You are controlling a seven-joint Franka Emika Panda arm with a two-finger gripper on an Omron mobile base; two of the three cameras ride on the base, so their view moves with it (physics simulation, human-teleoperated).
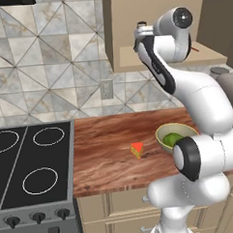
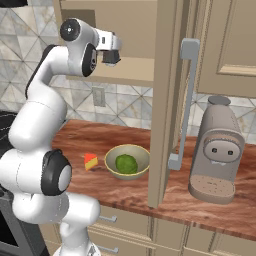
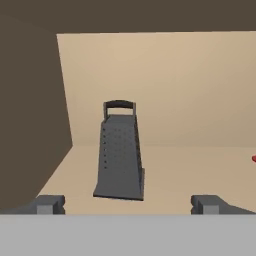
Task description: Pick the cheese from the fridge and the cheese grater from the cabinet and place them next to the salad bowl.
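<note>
Currently my end effector (image 3: 128,204) is spread wide and holds nothing, raised to the level of the cabinet (image 1: 128,35) and pointed into its open front. Hand view: the cheese grater (image 3: 120,155) stands upright on the cabinet shelf (image 3: 190,165), straight ahead, between the lines of my two fingertips (image 3: 47,204) and apart from them. It sits nearer the cabinet's dark side wall than the tan back wall; handle on top, perforated face toward me. A sliver of a red utensil (image 3: 254,159) shows at the edge of the shelf, well apart from the grater. Below the cabinet, the wooden table (image 1: 106,153) carries the salad bowl (image 2: 127,161), green salad inside. The cheese (image 2: 90,161) lies on the table just beside the bowl, on the stove side, not touching its rim. From the left base view the same wedge sits between bowl and stove (image 1: 34,166). The open cabinet door (image 2: 167,100) hangs just beside the bowl; a grey appliance (image 2: 216,150) stands on the table past that door, well apart from the bowl.
</note>
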